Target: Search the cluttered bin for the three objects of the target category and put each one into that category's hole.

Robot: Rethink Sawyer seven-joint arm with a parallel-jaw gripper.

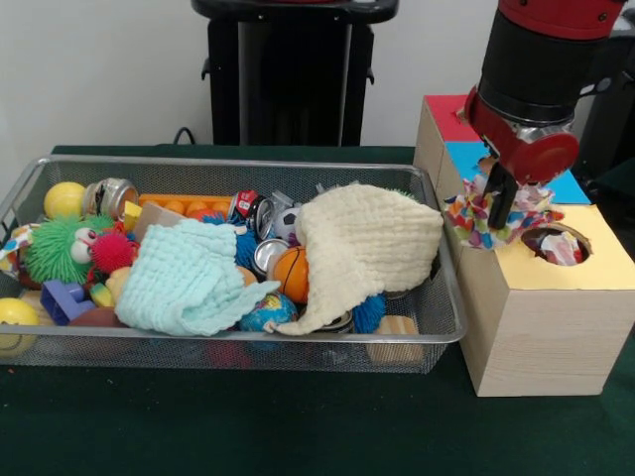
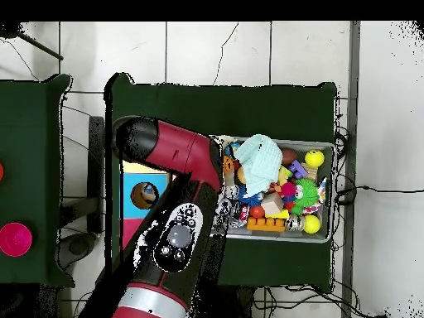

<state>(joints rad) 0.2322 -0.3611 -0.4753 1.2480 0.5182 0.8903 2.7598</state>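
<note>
While I look across the table from left to right, I see first the wire mesh bin (image 1: 30,188), well to the left of the jaws and lower than them. At its left end lie a yellow ball (image 1: 63,199), a green fuzzy toy (image 1: 60,248) and a blue block (image 1: 64,299). More toward the jaws there is a mint washcloth (image 1: 187,280), then an orange mini basketball (image 1: 292,274), a small globe ball (image 1: 268,311), some crushed cans (image 1: 253,210) and a big cream washcloth (image 1: 367,243), which is the nearest of the bin's things to the jaws.

To the right stands the wooden box (image 1: 541,342) with coloured tops. The gripper (image 1: 499,201) hangs over it. A multicoloured patterned cloth (image 1: 474,220) hangs at the jaws and lies against the box's top, just left of the round hole (image 1: 556,244) in the gold panel; I think the jaws are clenched on it. Inside the hole, to the right of the jaws, more patterned fabric shows.

From overhead the arm (image 2: 178,166) covers the gripper, so I cannot confirm the grasp there.
</note>
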